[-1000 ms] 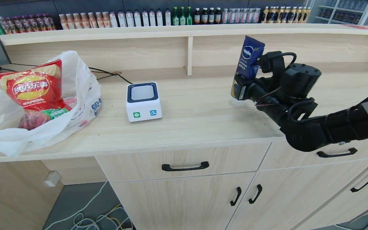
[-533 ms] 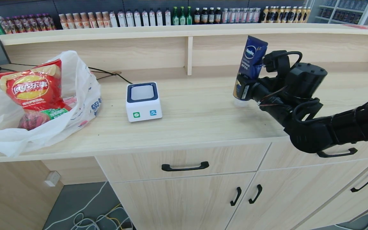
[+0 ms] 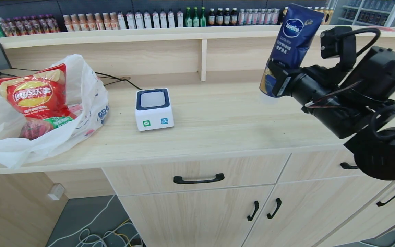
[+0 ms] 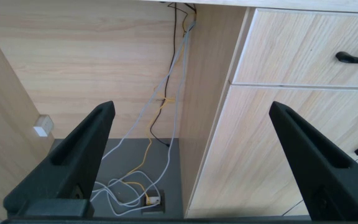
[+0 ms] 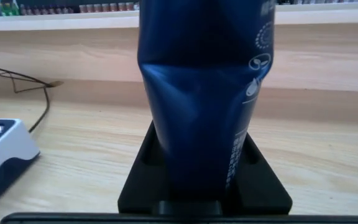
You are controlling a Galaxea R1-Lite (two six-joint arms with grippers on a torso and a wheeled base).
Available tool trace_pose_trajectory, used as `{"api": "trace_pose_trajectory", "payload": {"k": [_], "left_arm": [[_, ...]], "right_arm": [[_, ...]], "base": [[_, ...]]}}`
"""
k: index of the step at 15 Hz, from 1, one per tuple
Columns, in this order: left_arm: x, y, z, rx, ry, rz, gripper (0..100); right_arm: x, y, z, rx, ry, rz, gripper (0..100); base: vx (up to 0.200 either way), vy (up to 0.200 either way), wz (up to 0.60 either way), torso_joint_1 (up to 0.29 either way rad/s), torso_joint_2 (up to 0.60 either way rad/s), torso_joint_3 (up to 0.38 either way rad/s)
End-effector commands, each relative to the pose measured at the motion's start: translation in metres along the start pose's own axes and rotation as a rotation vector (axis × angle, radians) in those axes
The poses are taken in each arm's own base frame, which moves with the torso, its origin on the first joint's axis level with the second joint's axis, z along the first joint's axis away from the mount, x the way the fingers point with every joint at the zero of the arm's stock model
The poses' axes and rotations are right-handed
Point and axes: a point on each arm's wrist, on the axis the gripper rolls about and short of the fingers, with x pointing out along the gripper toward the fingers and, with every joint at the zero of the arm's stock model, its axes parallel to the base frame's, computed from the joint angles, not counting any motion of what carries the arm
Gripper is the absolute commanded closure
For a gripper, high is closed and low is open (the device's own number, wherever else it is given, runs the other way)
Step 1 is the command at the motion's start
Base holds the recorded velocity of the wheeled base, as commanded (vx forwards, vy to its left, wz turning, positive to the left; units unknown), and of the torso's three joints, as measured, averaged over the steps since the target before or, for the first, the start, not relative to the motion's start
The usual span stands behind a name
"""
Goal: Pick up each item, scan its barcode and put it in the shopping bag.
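While the left gripper hangs low beside the cabinet doors, fingers spread wide, the white shopping bag lies on the wooden counter far to the left of the right gripper, a red chips packet inside it. Nearer, also to its left, stands the white scanner. The right gripper pinches the blue tube upright above the counter. Behind it, a shelf carries rows of bottles.
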Motion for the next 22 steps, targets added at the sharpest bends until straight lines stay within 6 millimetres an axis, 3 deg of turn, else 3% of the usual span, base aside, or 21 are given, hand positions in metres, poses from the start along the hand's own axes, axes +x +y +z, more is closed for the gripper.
{"api": "trace_pose_trajectory", "payload": {"k": [1,4,8,10,15,20,22], "left_arm": [[0.000,0.000,0.000,0.000,-0.001,0.000,0],[0.000,0.000,0.000,0.000,-0.001,0.000,0],[0.000,0.000,0.000,0.000,-0.001,0.000,0],[0.000,0.000,0.000,0.000,0.000,0.000,0],[0.000,0.000,0.000,0.000,0.000,0.000,0],[0.000,0.000,0.000,0.000,-0.001,0.000,0],[0.000,0.000,0.000,0.000,-0.001,0.000,0]], "right_arm": [[-0.045,0.006,0.028,0.007,-0.029,0.040,100],[-0.094,0.003,0.023,-0.002,0.031,0.081,100],[-0.131,-0.002,0.023,-0.024,0.051,0.110,100],[-0.135,-0.001,0.035,-0.072,0.003,0.204,100],[-0.144,-0.004,0.034,-0.331,-0.013,0.299,100],[-0.155,0.054,0.020,-0.585,-0.056,0.496,100],[-0.154,0.062,0.028,-0.731,-0.137,0.509,100]], "base": [[0.000,0.000,0.00,0.000,0.00,0.000],[0.000,0.000,0.00,0.000,0.00,0.000],[0.000,0.000,0.00,0.000,0.00,0.000],[0.000,0.000,0.00,0.000,0.00,0.000],[0.000,0.000,0.00,0.000,0.00,0.000],[0.000,0.000,0.00,0.000,0.00,0.000],[0.000,0.000,0.00,0.000,0.00,0.000]]}}
